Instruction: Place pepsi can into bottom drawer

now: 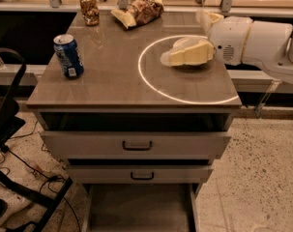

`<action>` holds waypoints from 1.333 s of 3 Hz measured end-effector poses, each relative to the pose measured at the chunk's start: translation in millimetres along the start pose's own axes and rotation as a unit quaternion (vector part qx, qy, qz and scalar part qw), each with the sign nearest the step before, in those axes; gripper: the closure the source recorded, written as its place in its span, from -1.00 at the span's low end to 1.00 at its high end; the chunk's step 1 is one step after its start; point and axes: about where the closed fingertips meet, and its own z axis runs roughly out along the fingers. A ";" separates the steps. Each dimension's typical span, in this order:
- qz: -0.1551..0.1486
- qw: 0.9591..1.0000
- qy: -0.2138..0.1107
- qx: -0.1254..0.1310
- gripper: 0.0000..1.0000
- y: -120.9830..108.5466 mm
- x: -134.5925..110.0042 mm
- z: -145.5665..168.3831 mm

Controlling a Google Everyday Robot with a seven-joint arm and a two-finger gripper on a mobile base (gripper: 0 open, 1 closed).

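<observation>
Pepsi can (68, 56) stands ungrasped at the cabinet top's (112, 79) left, bottom drawer (136, 211) already open below, gripper (187, 54) hovering well apart at right, spread open.
</observation>
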 end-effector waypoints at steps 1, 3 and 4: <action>0.001 1.000 -0.009 0.001 -1.00 2.8 -3.1 2.5; -0.086 0.995 0.052 -0.011 -1.00 56.2 7.1 150.2; -0.072 0.995 0.059 -0.039 -1.00 59.6 24.6 223.3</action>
